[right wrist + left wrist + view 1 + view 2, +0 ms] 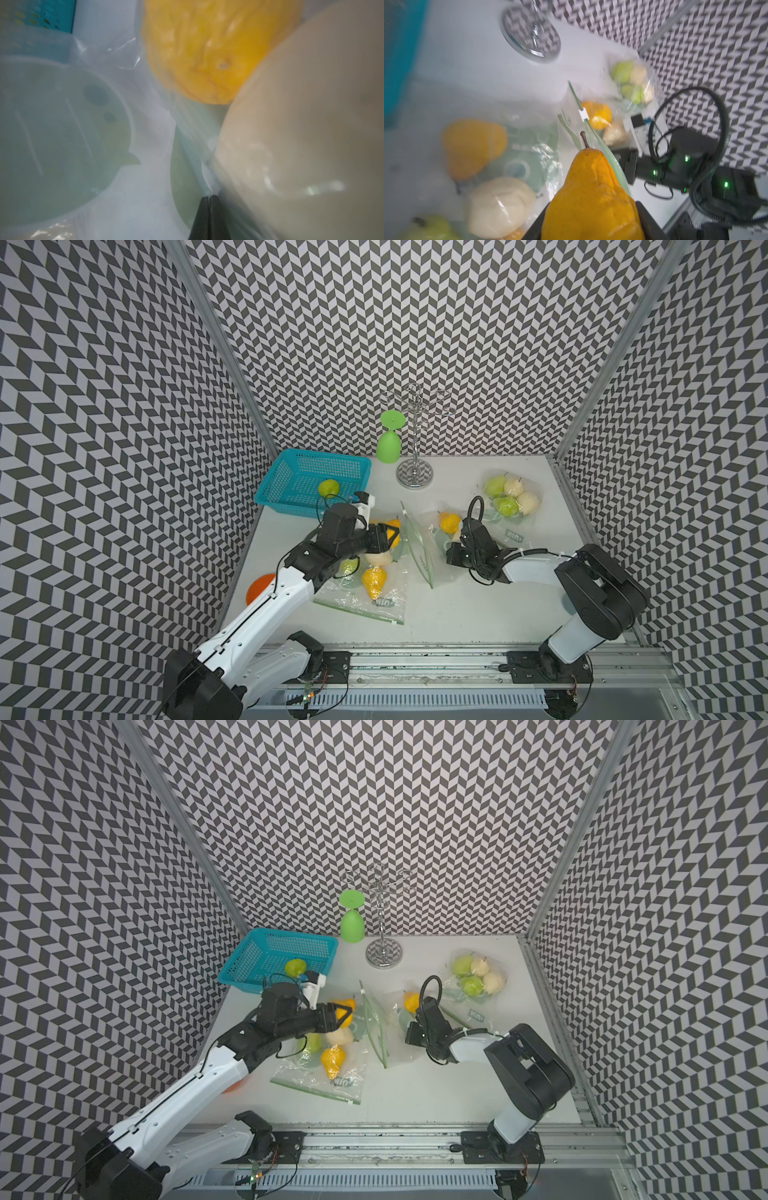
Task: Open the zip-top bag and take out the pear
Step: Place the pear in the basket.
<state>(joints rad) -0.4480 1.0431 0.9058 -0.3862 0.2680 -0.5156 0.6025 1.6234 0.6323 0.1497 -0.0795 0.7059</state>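
Note:
My left gripper is shut on a yellow-orange pear, stem pointing away, held above the table just left of the zip-top bag. The bag's green zip edge stands up with the mouth facing the left arm. A yellow pear and a cream pear remain inside it. My right gripper is shut on the bag's clear film beside the cream pear. In both top views its fingertips are hidden under the wrist.
A blue basket at the back left holds a green pear. A second bag of pears lies under the left arm, a third at the back right. An upturned green goblet and a chrome stand are at the back.

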